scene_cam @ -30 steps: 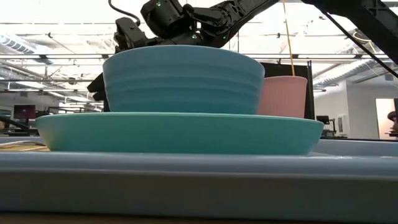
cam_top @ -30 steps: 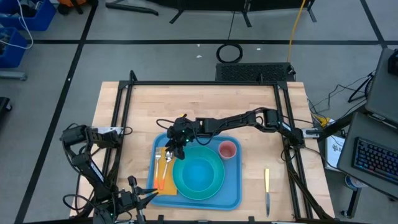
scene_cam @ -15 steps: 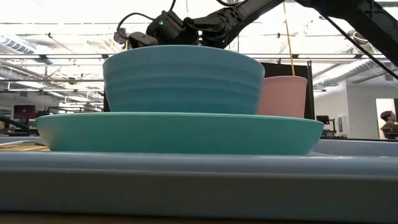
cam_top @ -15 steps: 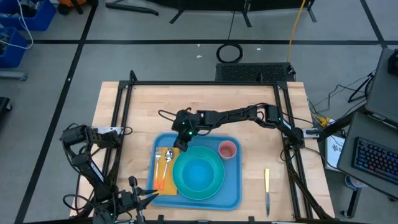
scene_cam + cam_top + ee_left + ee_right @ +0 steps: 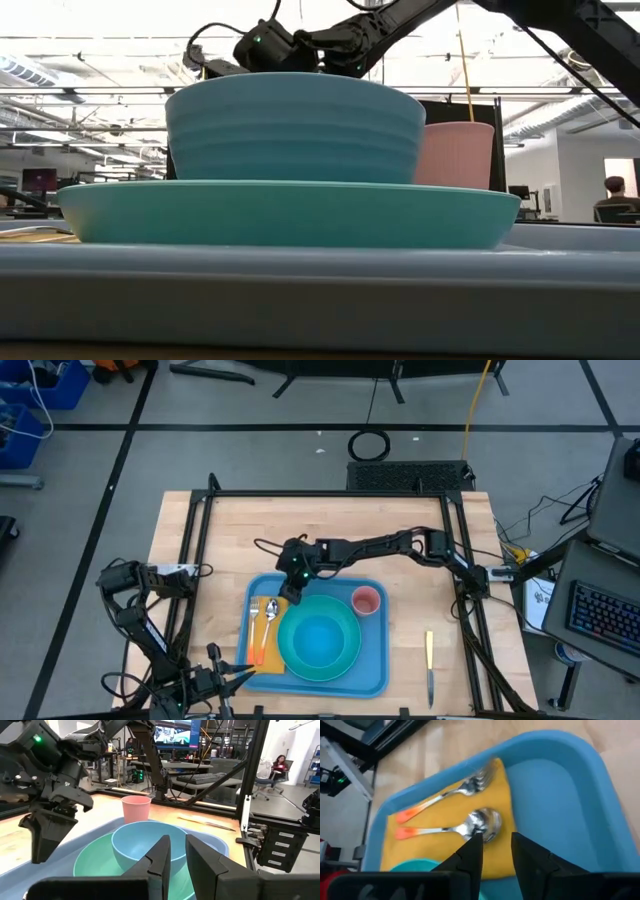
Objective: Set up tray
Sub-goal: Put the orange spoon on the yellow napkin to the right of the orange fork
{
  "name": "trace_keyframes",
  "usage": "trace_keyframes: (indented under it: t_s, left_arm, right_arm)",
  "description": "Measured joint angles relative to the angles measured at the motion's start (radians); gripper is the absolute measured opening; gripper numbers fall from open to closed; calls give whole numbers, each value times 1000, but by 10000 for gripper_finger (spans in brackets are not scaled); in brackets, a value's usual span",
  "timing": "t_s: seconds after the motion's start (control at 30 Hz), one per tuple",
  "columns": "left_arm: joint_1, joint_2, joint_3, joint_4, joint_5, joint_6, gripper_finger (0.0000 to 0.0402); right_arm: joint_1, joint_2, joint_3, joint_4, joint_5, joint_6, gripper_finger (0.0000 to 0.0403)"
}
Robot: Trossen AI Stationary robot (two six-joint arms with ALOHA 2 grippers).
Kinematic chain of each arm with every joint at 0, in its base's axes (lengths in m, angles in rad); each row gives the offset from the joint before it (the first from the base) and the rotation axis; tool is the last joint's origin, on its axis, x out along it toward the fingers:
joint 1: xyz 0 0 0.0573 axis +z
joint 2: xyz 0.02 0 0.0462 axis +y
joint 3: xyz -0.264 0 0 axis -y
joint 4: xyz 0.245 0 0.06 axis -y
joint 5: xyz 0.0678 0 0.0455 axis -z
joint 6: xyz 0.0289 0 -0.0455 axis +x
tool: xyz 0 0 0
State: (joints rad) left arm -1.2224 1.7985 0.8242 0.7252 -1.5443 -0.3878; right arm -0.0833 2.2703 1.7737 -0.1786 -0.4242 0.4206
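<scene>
Tray nearly set, right gripper above the cutlery.

Tray [image 5: 375, 665] at the near middle of the table, holding plate [image 5: 345, 665] with bowl [image 5: 320, 638] on it, cup [image 5: 366, 600] at the far right corner, napkin [image 5: 450, 855] along the left edge with fork [image 5: 455, 794] and spoon [image 5: 465, 827] side by side on top, likely laid as a place setting. Right gripper [image 5: 493, 851] over the spoon's bowl, jaws slightly apart, holding nothing. Knife [image 5: 430, 665] on bare wood right of the tray, probably the remaining piece. Left gripper [image 5: 177, 855] parked at the near left edge, jaws almost closed, nothing between them.
</scene>
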Motion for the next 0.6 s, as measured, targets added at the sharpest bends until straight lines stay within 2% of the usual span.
trace_keyframes:
  t_s: [0.27, 0.4, 0.6]
  left_arm:
    - [0, 0, 0, -1, 2, -3, 63]
    - [0, 0, 0, -5, 2, -3, 63]
    - [1, 0, 0, -4, 2, -3, 63]
  right_arm:
    - [1, 17, -1, 15, 1, 5, 112]
    - [1, 16, -1, 23, -51, 29, 114]
    - [8, 16, -1, 43, -23, 17, 113]
